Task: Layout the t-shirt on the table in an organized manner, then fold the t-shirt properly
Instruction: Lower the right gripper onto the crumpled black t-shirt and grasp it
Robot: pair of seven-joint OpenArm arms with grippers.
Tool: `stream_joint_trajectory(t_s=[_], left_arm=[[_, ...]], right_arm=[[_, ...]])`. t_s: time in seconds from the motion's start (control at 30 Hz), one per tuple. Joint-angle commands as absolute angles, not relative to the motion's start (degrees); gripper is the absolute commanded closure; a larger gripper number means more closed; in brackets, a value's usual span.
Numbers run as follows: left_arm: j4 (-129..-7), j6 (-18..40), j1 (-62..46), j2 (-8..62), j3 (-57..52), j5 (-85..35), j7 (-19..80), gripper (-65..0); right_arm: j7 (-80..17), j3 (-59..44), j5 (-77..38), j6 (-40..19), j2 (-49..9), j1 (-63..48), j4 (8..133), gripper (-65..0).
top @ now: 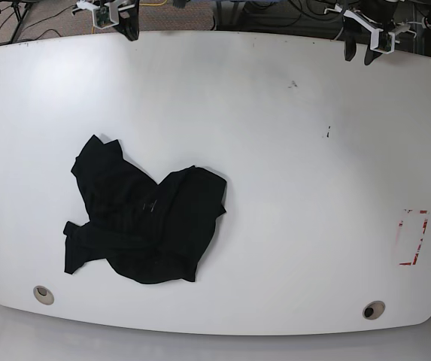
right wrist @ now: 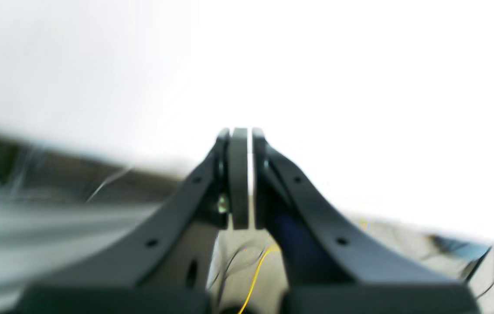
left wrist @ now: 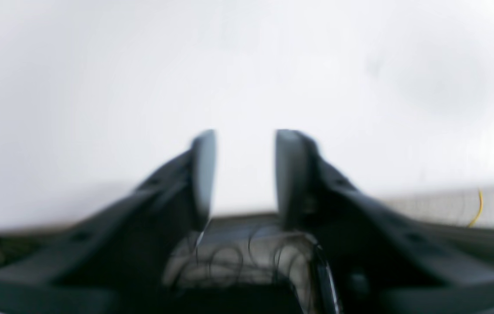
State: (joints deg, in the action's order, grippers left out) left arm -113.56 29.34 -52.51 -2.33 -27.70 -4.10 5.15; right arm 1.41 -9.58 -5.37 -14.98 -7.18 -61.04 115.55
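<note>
From my seat the t-shirt (top: 141, 222) is a crumpled black heap on the table (top: 290, 165), sitting around 8 o'clock from the middle, nowhere near flat. Both arms are parked up at the far edge: left gripper (top: 359, 58) at about 1 o'clock, right gripper (top: 132, 34) at about 11. Left wrist view is blurry, but the left gripper (left wrist: 245, 139) has its jaws apart with nothing between. The right gripper (right wrist: 241, 133) has its jaws pressed together, empty too. Red-and-white tape rectangle (top: 413, 238) sits at 4 o'clock.
</note>
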Motion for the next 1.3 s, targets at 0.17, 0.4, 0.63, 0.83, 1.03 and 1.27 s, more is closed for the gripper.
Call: stream_joint_trajectory(t_s=[0.17,0.4,0.63,0.83,1.03,1.27], left_arm=[[-114.6,29.3,-47.3,-1.6,-27.6,-4.6,4.0,-41.4],[-114.5,29.3,-41.2,0.3,-26.9,-4.6,4.1,-41.5],[-114.5,29.3,-36.4,0.5,-26.9,-4.5,4.1,-41.8],[-114.5,29.3,-34.8,0.5,-27.0,-4.5,4.1,-41.9],[-114.5,29.3,-34.7,0.6,-27.1,-4.6,4.1,-41.9],[-114.2,29.3,-34.8,0.6,-27.3,-4.5,4.1,-41.7]], right_arm=[[2.6,-9.7,-5.8,-15.3,-7.3,-55.6,116.4,-1.4],[0.6,-9.5,-5.7,-15.5,-7.3,-48.4,116.4,-9.4],[-4.9,-9.5,-5.7,-15.7,-7.3,-40.0,116.4,-35.8],[-11.6,-8.1,-5.8,-17.2,-7.4,-31.4,116.4,-48.2],[-20.1,-6.0,-5.8,-21.1,-7.4,-21.3,115.0,-55.6],[-26.4,-1.8,-5.8,-23.8,-7.3,-9.1,108.5,-56.3]])
